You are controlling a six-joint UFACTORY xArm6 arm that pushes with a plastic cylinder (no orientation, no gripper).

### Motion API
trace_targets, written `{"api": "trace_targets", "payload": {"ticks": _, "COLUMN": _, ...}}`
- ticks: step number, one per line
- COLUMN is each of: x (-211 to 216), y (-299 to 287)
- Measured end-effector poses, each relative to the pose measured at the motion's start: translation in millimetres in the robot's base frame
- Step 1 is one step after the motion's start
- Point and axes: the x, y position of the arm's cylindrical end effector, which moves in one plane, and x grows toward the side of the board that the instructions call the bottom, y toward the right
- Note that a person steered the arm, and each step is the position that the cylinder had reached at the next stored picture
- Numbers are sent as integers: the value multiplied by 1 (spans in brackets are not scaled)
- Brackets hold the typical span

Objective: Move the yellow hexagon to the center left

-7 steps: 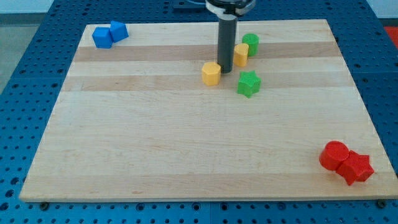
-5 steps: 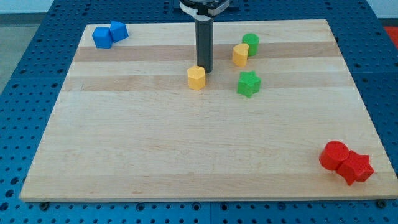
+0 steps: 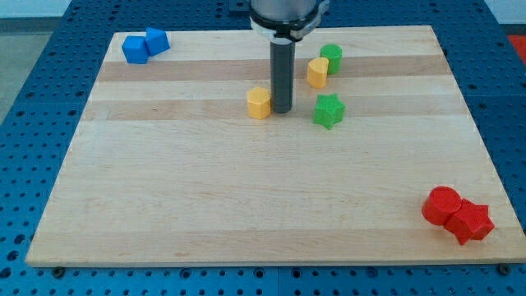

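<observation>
The yellow hexagon (image 3: 259, 103) lies on the wooden board (image 3: 246, 197), above the middle and slightly left of centre. My tip (image 3: 282, 110) stands just to the hexagon's right, close beside it; I cannot tell whether they touch. A second yellow block (image 3: 318, 71) lies further to the view's right, near the top.
A green round block (image 3: 332, 57) sits beside the second yellow block. A green star (image 3: 329, 110) lies right of my tip. Two blue blocks (image 3: 145, 45) sit at the top left corner. Two red blocks (image 3: 457, 215) sit at the bottom right.
The yellow hexagon slid left from beside the second yellow block. My tip followed it left, then moved down and slightly right to the hexagon's right side.
</observation>
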Motion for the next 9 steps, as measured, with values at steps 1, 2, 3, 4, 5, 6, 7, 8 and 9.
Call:
{"api": "trace_targets", "payload": {"ticks": 1, "x": 0, "y": -27}}
{"api": "trace_targets", "payload": {"ticks": 2, "x": 0, "y": -60}}
{"api": "trace_targets", "payload": {"ticks": 3, "x": 0, "y": -93}}
{"api": "trace_targets", "payload": {"ticks": 4, "x": 0, "y": -124}}
{"api": "trace_targets", "payload": {"ticks": 5, "x": 0, "y": -154}}
{"api": "trace_targets", "payload": {"ticks": 6, "x": 1, "y": -152}}
{"api": "trace_targets", "payload": {"ticks": 7, "x": -17, "y": -124}}
{"api": "trace_targets", "payload": {"ticks": 8, "x": -32, "y": -144}}
{"api": "trace_targets", "payload": {"ticks": 9, "x": -32, "y": -172}}
